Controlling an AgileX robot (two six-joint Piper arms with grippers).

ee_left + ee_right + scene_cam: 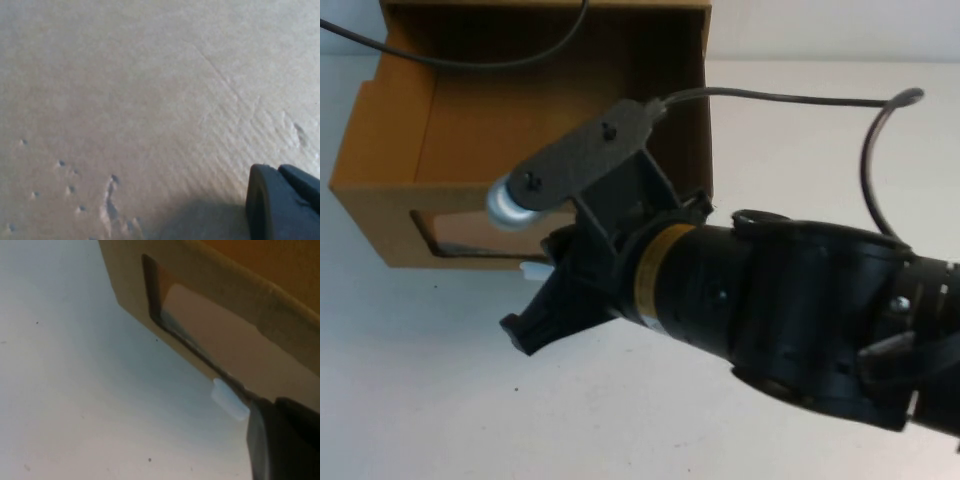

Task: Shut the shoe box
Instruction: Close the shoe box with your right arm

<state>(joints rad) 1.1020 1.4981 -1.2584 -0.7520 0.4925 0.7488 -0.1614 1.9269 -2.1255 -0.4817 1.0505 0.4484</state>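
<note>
The shoe box (390, 215) is brown cardboard and stands at the far left of the table. Its drawer is slid out toward me, and the inside is bare. The front has a pale brownish window (470, 238) with a small white pull tab (532, 270) below it. My right gripper (525, 330) is shut and empty, just in front of the tab. In the right wrist view, the right gripper (272, 407) sits beside the tab (229, 399) and the window (200, 325). My left gripper (280, 172) is out of the high view, close against a plain cardboard face (125, 100), shut.
The right arm (790, 310) crosses the front of the table from the right. Its cable (880, 130) loops over the white table (440, 400), and another cable (500, 60) hangs over the box. The box's outer sleeve (695, 90) stands behind the drawer.
</note>
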